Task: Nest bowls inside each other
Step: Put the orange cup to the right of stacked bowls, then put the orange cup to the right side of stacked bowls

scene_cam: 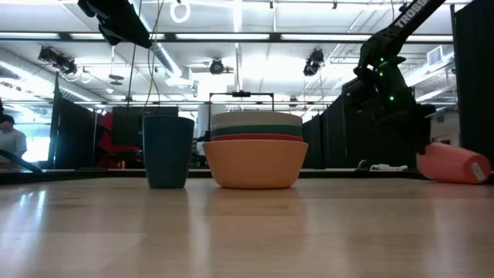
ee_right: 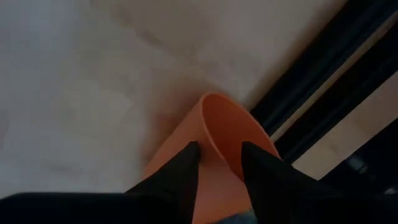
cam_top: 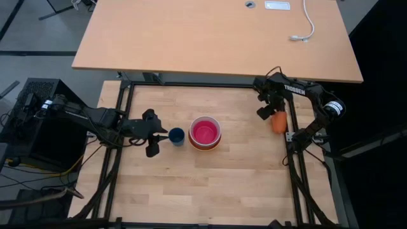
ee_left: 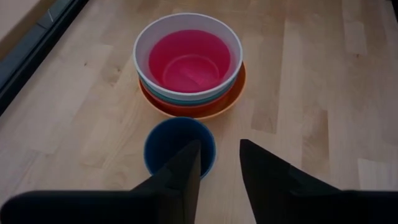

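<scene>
Five round plain plastic bowls, already nested into one upright stack near the middle of the table. Outermost and lowest: orange bowl, widest, seated flat on the wood. Inside it, red bowl, only a thin rim band showing. Next, teal green bowl, likewise seen as a narrow band. Above that, white bowl, rim forming a pale ring from above. Innermost: smaller magenta-pink bowl, open side up, interior empty and glossy. Rims level, stepped one above another, all concentric, none tilted.
</scene>
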### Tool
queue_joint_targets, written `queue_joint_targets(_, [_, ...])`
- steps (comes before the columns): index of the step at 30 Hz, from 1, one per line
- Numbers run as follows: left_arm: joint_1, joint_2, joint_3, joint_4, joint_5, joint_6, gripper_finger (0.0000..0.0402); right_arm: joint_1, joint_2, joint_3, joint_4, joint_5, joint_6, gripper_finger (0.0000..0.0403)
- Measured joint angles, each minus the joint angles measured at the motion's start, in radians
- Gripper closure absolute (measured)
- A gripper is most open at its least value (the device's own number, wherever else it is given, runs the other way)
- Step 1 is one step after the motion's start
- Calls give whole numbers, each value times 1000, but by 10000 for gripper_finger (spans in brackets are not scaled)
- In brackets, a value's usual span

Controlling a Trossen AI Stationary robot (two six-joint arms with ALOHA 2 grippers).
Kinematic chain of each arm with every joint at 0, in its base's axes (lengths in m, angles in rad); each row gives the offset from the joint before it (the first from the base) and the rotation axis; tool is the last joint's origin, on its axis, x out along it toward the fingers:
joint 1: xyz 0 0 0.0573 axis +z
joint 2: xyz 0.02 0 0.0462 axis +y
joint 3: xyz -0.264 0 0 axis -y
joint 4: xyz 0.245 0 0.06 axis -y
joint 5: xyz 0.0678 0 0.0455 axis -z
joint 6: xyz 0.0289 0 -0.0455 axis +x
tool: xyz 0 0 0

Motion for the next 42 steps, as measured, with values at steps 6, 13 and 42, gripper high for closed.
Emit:
queue_joint_targets(6, [0, 0, 0, 0, 1, 0, 309, -2, 2, -5, -126, -5, 7, 376])
queue_joint_targets(13, [0, 0, 0, -1, 8, -1, 306, 7, 1, -4, -154, -6, 37, 389])
queue_joint_targets(42, [0, 0, 0, -8, 15, 1, 311, 26, -12, -54, -277, 17, 134, 347])
